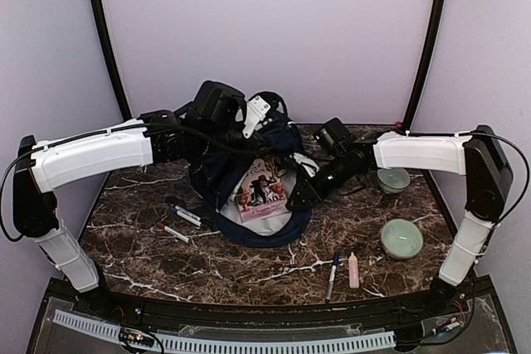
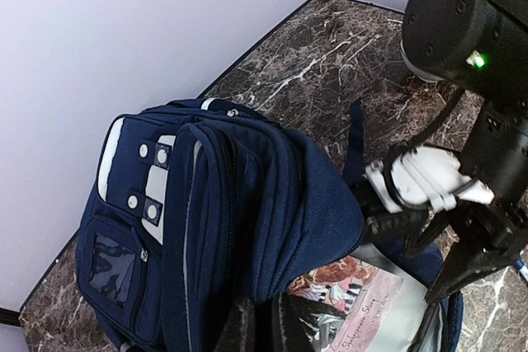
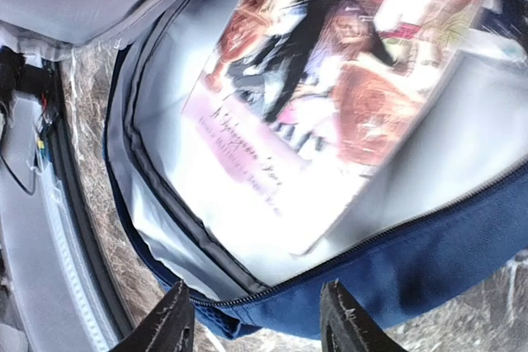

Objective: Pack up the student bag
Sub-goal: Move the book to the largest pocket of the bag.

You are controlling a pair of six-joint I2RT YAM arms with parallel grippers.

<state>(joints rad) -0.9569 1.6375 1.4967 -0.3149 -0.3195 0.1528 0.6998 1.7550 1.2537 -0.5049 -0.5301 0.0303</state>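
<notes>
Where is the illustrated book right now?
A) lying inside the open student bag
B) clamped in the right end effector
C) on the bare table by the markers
A: the illustrated book lies on the grey lining of the open student bag, inside its zipper edge.

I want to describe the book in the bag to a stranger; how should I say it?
Find the navy student bag in the middle of the marble table. In its open compartment lies the book, the only thing with a colourful illustrated cover.
</notes>
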